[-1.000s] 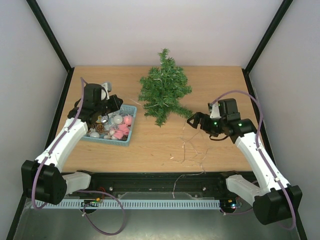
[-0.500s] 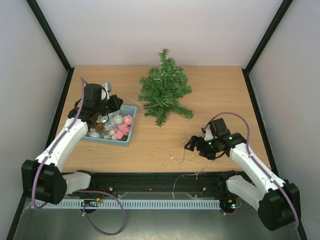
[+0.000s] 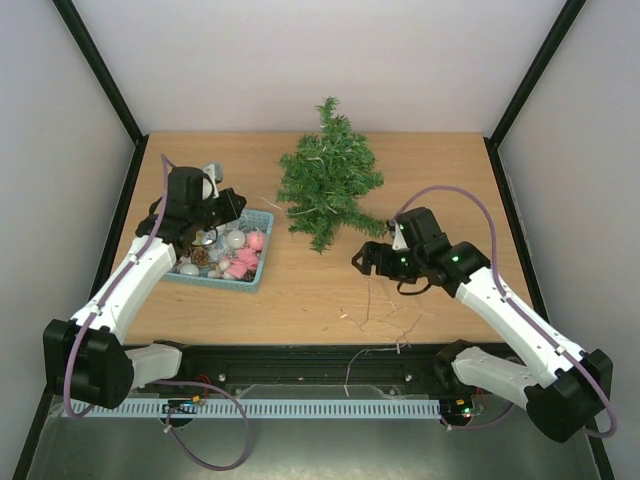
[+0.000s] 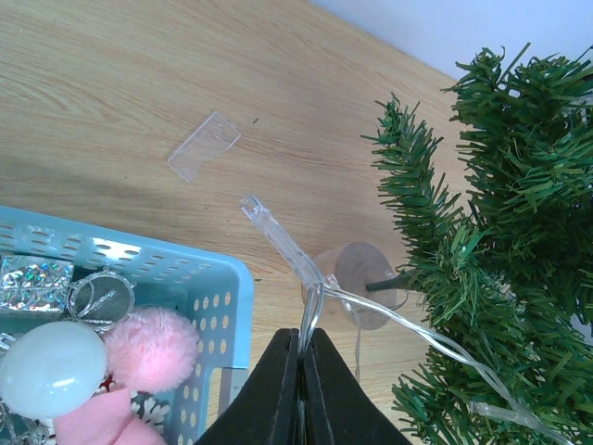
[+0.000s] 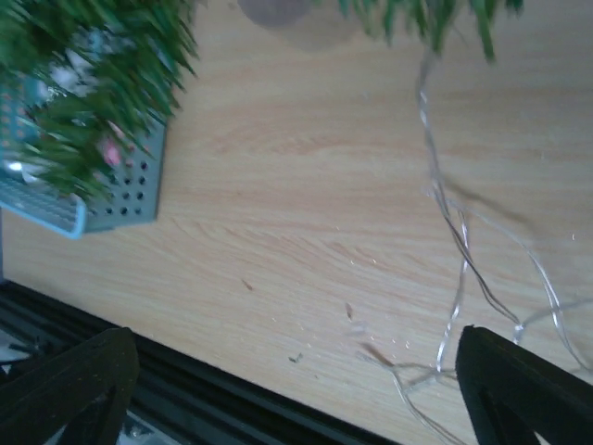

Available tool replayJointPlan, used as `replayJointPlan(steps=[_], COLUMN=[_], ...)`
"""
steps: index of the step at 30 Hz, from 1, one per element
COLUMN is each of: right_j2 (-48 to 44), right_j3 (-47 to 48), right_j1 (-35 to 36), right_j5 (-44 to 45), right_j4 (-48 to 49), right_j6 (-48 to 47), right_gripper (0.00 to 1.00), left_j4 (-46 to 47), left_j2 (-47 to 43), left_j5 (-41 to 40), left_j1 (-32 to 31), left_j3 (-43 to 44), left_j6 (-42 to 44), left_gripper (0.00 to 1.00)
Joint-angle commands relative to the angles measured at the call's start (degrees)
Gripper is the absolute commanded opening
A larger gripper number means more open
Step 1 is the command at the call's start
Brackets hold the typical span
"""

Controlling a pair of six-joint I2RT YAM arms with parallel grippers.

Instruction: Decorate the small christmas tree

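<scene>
The small christmas tree (image 3: 328, 180) stands out dark green at the table's far middle; its branches (image 4: 505, 232) fill the right of the left wrist view, with its round wooden base (image 4: 363, 278) beside them. My left gripper (image 3: 228, 205) hovers over the far right corner of the teal basket (image 3: 258, 268). It (image 4: 301, 336) is shut on a clear light string (image 4: 278, 236) that runs to the tree. My right gripper (image 3: 366, 258) is open just near-right of the tree, above loose thin wire (image 3: 385, 310). Its fingers (image 5: 74, 380) hold nothing, and the wire (image 5: 454, 241) lies on the wood.
The basket (image 4: 199, 283) holds ornaments: a pink pompom (image 4: 153, 348), a white ball (image 4: 51, 366) and a silver gift box (image 4: 32, 283). A clear plastic strip (image 4: 204, 146) lies on the wood beyond it. Black frame posts and grey walls close in the table's sides.
My right arm swung toward the near edge, then left and forward, ending closer to the tree. The left arm and its grip on the light string have not changed.
</scene>
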Motion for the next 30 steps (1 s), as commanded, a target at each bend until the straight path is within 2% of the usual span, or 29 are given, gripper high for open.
replayJointPlan(steps=[1,4,10,14,16,18,21,24,30], right_j2=[2.31,6.91,12.22,13.21,12.3,11.03,7.01,-0.59,-14.63], right_j3=[4.12,3.92,1.2,-0.33,-1.6,-2.8,-5.11,-7.55,-2.95], right_j1=[3.04,5.55,7.74,7.75,7.75,7.83,8.09,10.13,11.12], right_j5=[11.45,22.21,28.49,31.29,31.16,30.12,25.72,17.24,-7.15], right_j4=[-4.31,-5.12,1.45,5.6,7.94,9.22,8.91,7.63,-1.2], right_j6=[-1.88,-5.35,-6.52,-7.18,-7.63,-7.92,-7.79,-5.26,4.99], right_gripper=[0.92,0.91,0.89,0.64,0.42,0.26,0.04,0.01,0.01], left_j4=[0.97,0.92,-0.26,-0.71,-0.84,-0.91,-1.33,-1.54,-1.95], left_j2=[-0.02,0.08,0.21,0.12,0.2,0.21,0.39,0.58,0.69], left_j5=[0.62,0.59,-0.26,-0.58,-0.6,-0.52,-0.57,-0.45,0.35], left_j1=[0.48,0.49,0.52,0.48,0.49,0.49,0.48,0.48,0.43], left_j3=[-0.31,-0.19,-0.1,0.16,0.33,0.63,1.07,1.51,1.97], left_j6=[-0.33,-0.17,0.48,0.55,0.54,0.53,0.75,0.89,1.08], left_gripper=[0.02,0.02,0.02,0.02,0.02,0.02,0.02,0.02,0.02])
